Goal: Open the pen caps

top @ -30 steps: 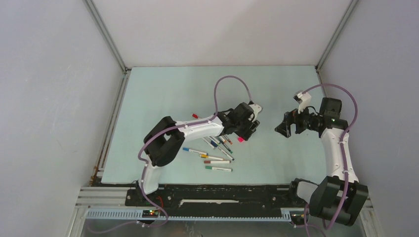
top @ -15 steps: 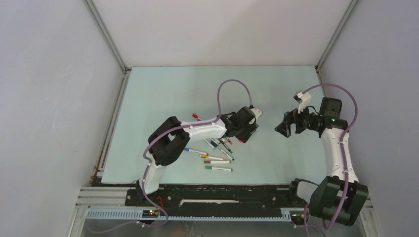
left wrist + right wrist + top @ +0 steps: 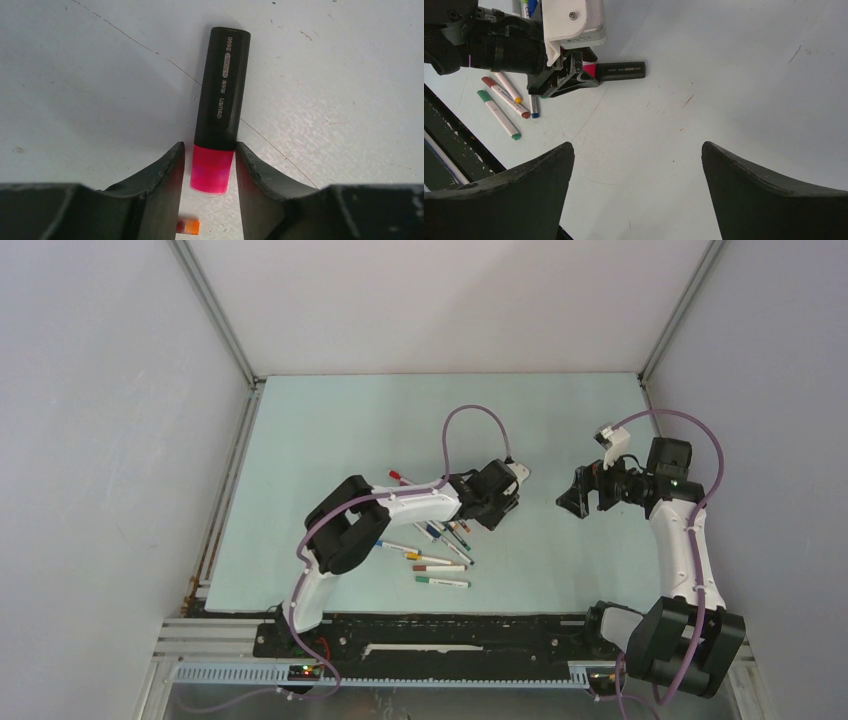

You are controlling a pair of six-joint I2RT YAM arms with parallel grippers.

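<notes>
Both jaws of the left gripper point(image 3: 209, 148), half open, closely flank the pink highlighter cap point(image 3: 212, 170).

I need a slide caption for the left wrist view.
Left gripper straddles the pink cap of a black highlighter lying on the table.

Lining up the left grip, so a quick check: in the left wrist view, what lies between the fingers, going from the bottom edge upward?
Small red-and-orange piece → bright pink highlighter cap → black highlighter barrel, running away toward the top of the view.
</notes>
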